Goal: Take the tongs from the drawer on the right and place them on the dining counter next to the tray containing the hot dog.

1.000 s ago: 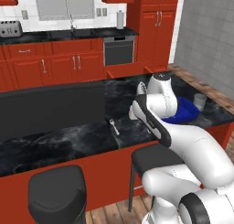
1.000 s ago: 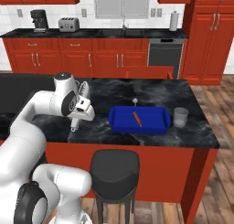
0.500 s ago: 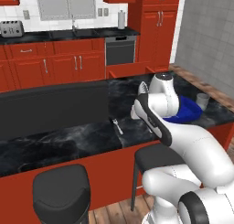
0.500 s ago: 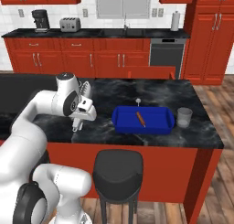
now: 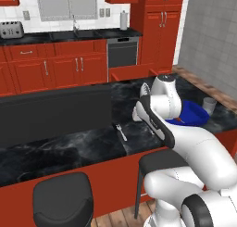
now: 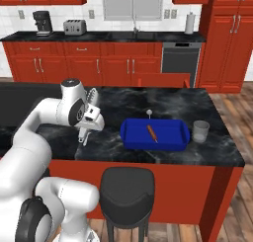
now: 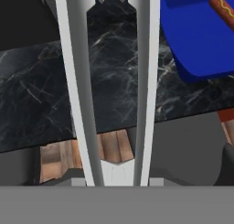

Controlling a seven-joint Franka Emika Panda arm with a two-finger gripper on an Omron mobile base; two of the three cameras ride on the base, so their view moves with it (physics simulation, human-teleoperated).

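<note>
Clenched on the tongs (image 7: 109,81), the claw (image 6: 84,135) is carrying them just beside the tray (image 6: 129,137), hovering over bare dining counter (image 6: 207,152) for set-down.

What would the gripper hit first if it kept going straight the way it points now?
Probably the black counter top, beside the blue tray. The gripper points down with the tongs held between its fingers, so their tips would likely touch first; depth is unclear.
</note>
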